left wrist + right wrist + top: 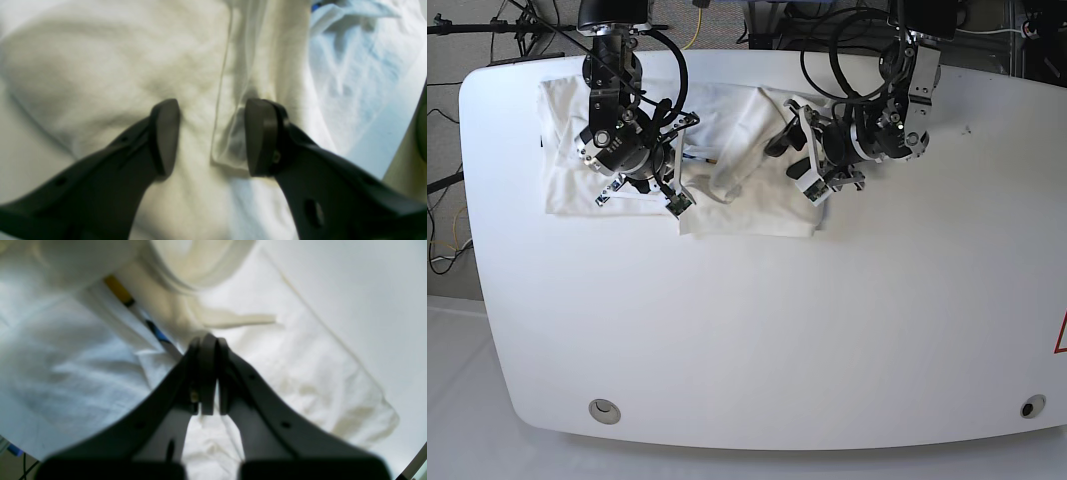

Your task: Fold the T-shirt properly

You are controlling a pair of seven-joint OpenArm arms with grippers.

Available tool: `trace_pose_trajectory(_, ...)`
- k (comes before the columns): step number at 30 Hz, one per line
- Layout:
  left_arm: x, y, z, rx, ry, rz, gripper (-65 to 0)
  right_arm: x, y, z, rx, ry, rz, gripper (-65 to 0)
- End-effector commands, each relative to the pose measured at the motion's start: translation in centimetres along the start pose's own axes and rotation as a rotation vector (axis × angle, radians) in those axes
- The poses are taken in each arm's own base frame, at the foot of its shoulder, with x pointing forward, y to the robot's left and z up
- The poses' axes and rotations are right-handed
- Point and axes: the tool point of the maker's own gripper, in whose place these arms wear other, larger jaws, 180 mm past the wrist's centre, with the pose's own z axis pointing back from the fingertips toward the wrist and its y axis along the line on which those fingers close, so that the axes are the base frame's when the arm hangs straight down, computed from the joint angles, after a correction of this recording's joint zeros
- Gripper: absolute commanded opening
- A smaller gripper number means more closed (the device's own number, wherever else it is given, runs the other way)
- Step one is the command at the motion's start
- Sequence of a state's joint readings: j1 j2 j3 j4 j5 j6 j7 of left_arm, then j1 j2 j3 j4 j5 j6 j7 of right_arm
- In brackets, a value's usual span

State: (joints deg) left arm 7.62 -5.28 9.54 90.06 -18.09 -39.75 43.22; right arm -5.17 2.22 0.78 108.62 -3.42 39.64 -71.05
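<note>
Although both arms hang over the cloth, the fold looks only partly made. At about ten o'clock on the white oval table point(757, 340) lies the white cotton T-shirt point(727, 215), bunched into an uneven heap, its edges not squared. Going from the left of the base view, the right gripper point(672, 195) sits over the shirt's left half; the right wrist view shows its dark jaws pressed together, and whether a thin layer of cloth is pinched between them I cannot tell. Just beyond its tips, toward eleven o'clock in that view, a strip of yellow and blue print point(140, 311) peeks from under a turned-over flap. Further right, the left gripper point(812, 165) hovers at the shirt's right edge with its jaws standing about half open, a hemmed corner of fabric point(230, 146) lying between them, ungripped.

By my judgement, one side has been drawn over the chest print, while the sleeves, the far side and the final halving remain; the cloth also needs smoothing.

No brand, label or legible writing shows: the print is only a sliver of colour, too blurred to read.
</note>
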Motion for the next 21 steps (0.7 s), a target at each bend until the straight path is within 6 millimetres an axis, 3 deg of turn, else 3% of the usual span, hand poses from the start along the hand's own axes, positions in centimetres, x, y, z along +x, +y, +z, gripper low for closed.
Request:
trace_pose_trajectory(1,1.6,-0.7,0.1,-0.014,-0.035,-0.035,-35.5,0.9,-0.6,0.4,-0.018,-0.03,0.003,-65.0)
trace_pose_trajectory(7,3.8,-2.3,-0.1,-0.038,-0.089,-0.068,-35.5,0.9,-0.6,0.4,-0.019,-0.029,0.004,-65.0)
trace_pose_trajectory(21,6.1,-5.0,-0.9,-0.097,-0.125,-0.125,-35.5,0.9,-0.6,0.4,-0.018,-0.03,0.005,-65.0)
